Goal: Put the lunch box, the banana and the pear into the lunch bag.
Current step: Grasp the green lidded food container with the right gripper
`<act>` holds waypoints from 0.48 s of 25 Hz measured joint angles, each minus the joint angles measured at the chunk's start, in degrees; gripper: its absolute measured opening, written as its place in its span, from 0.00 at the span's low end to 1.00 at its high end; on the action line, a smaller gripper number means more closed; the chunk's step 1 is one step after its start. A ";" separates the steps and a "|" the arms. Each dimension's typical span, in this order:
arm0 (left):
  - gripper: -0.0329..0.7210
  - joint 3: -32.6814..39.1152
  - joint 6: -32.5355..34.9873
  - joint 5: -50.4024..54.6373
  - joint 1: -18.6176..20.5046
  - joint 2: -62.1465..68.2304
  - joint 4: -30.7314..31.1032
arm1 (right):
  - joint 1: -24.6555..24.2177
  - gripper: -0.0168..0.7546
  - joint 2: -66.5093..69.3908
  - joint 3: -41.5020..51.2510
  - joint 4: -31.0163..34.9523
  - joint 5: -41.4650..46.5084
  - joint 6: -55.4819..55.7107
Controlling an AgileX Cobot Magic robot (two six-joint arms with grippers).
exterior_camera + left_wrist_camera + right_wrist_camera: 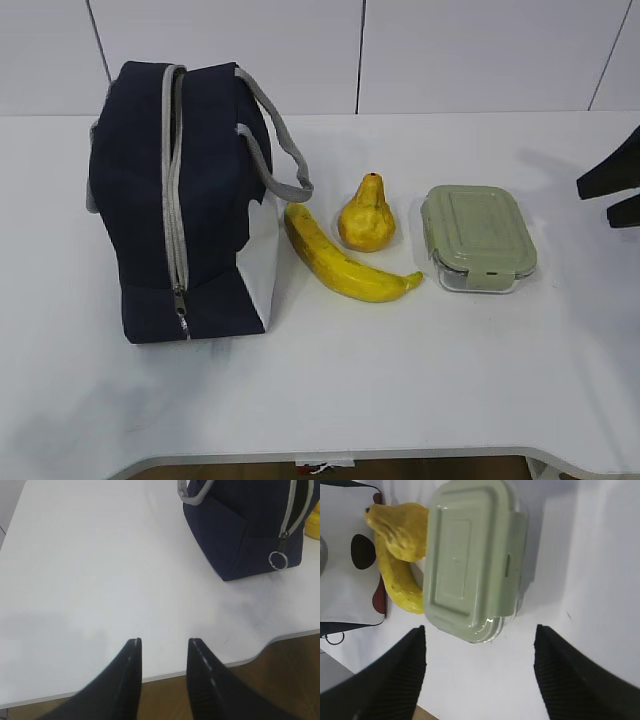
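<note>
Lunch box (472, 560) just ahead of open right pincer (480, 652).

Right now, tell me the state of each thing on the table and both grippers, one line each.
Navy-blue fabric lunch bag: upright, zipper open.
Clear lunch box with sage-green snap lid: lid on, on the table.
Long yellow banana: lying flat between bag and box.
Small yellow pear: standing upright, behind the banana.
Left gripper: open, empty, above the table.
Right gripper: wide open, empty, near the lunch box.
</note>
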 joint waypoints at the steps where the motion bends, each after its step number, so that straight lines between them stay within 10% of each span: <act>1: 0.36 0.00 0.00 0.00 0.00 0.00 0.00 | 0.00 0.72 0.14 0.00 -0.46 0.00 -0.10; 12: 0.35 0.00 0.00 0.00 0.00 0.00 0.00 | 0.00 0.72 0.48 -0.16 2.90 0.00 -0.10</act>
